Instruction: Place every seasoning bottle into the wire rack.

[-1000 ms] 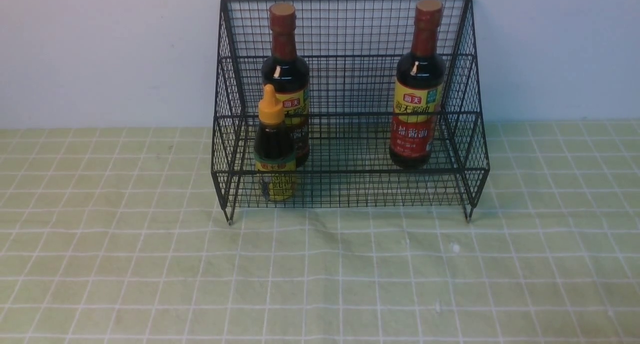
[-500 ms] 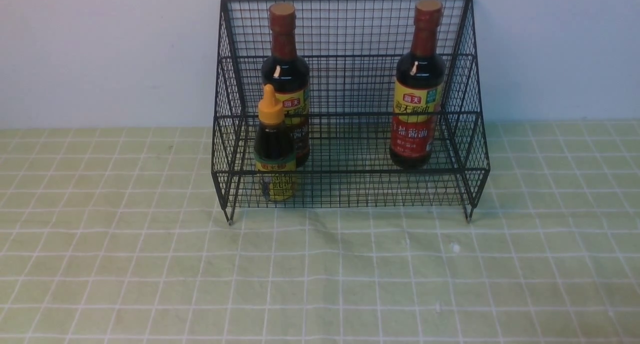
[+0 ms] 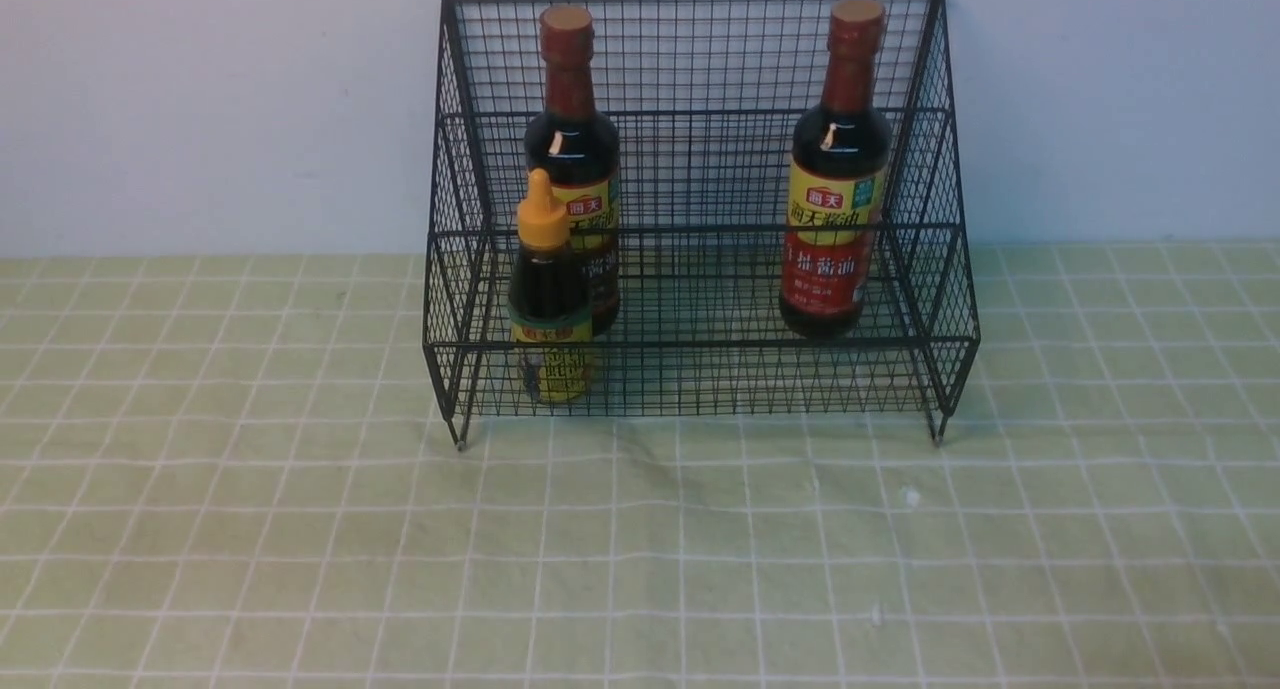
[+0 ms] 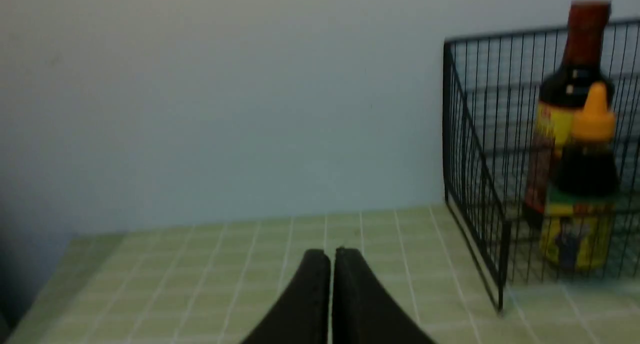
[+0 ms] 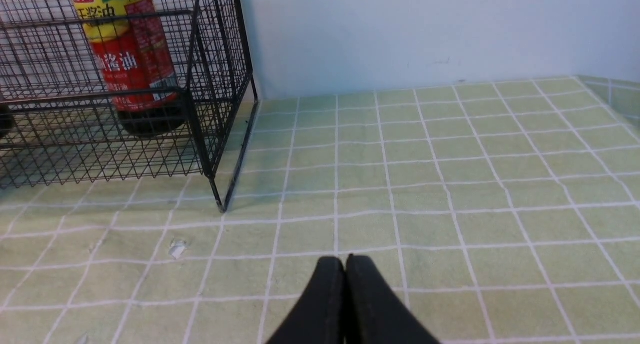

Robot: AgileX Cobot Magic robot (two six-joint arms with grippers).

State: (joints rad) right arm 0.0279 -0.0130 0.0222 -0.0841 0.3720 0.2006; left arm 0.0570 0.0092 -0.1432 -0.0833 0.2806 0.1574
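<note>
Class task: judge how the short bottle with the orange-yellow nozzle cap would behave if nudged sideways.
The short bottle is squat, so it probably resists tipping. Being round, it would likely roll if toppled. The wire rack front would probably catch it.

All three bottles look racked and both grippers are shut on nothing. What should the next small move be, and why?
Probably none beyond holding both arms back. The two tall bottles and the short bottle all stand upright inside the wire rack, and the left gripper and right gripper are shut and empty.
</note>
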